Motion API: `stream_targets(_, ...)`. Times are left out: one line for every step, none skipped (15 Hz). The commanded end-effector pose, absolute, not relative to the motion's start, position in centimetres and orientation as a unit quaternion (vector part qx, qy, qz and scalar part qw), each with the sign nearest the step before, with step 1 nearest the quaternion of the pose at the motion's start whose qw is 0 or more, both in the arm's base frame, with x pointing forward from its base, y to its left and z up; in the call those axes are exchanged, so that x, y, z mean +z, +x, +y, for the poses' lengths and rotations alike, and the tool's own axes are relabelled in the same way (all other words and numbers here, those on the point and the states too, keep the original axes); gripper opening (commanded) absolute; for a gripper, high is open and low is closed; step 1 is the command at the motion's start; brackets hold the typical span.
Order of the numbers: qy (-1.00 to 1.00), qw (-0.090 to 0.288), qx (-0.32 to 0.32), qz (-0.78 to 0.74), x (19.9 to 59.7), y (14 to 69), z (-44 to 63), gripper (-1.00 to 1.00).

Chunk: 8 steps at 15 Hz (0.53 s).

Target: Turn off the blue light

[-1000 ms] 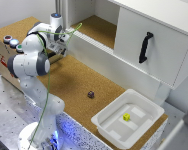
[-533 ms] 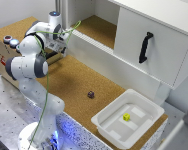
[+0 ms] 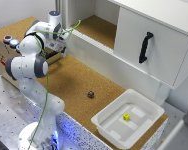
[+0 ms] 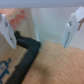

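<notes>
My pincer (image 4: 42,31) hangs open and empty, so I judge I am in the approach. The blue light (image 3: 14,43) sits on the box top off to the exterior view's left of it; next I must align above and press down.

Cork-topped table (image 3: 69,82) beside white cabinet (image 3: 159,37) with black handle (image 3: 144,47)
</notes>
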<state>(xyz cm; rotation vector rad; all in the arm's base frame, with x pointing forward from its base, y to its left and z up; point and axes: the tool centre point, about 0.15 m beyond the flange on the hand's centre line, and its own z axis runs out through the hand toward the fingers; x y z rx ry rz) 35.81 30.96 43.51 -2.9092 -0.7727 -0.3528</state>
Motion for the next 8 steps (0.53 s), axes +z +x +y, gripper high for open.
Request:
stream_targets(-0.913,0.027,-0.041,-0.404,51.2,31.4,38.6,1.00)
stream_targets(-0.901,0.025,-0.036,-0.431,52.5,30.1,40.2,1.00)
stream_targets(-0.892,0.023,-0.027,-0.452,53.2,28.9,41.5,1.00)
stream_targets(-0.886,0.026,-0.019,-0.463,53.7,27.7,42.8,1.00)
stream_targets(-0.878,0.028,-0.004,-0.477,53.6,26.5,44.1,1.00)
stream_targets(-0.869,0.026,0.008,-0.494,53.4,25.2,46.0,1.00)
stream_targets(-0.858,0.024,0.010,-0.512,53.5,24.1,47.6,1.00)
stream_targets(-0.844,0.010,0.007,-0.537,53.8,23.1,49.3,1.00)
